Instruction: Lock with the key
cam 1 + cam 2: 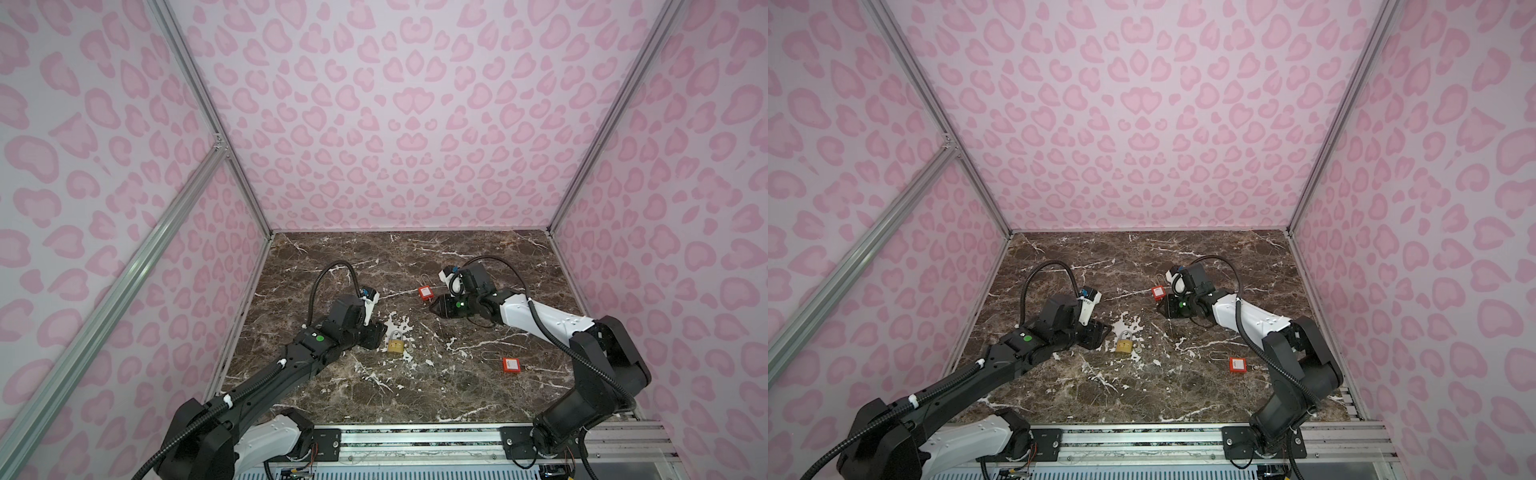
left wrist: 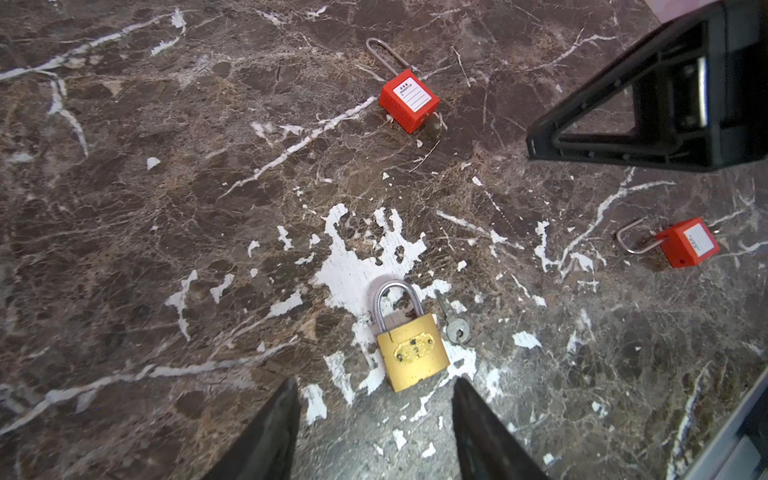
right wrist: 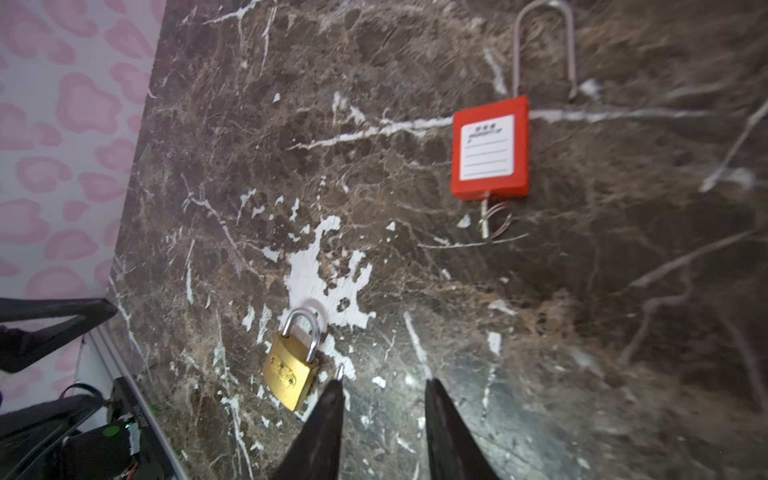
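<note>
The job looked to be partway through. A key point(image 3: 484, 220) sat in the keyhole of the far red padlock point(image 3: 490, 147), which lay flat on the tabletop point(image 1: 457, 257) a little right of centre in both top views. Its long shackle point(image 3: 515, 58) seemed swung out of the body, so it was judged not yet locked. The right pincer point(image 3: 384, 382) stood with its jaws apart and nothing between them, near that key but clear of it. The next move probably called for pressing the shackle home with the body steadied, then gripping the small key head squarely and turning it. A slanted grip would likely just shove the light padlock across the stone. The right arm reached in from the lower right of the frame, elbow raised, forearm low and stretched leftward, tips pointing at the padlock. The left arm ran up from the lower left. The left pincer point(image 2: 374, 386), likewise apart and empty, hung low by the brass padlock point(image 2: 413, 353) below centre, whose shackle was shut, with a loose key point(image 2: 455, 328) just beside it. A second red padlock point(image 1: 511, 365) lay well apart at lower right.
</note>
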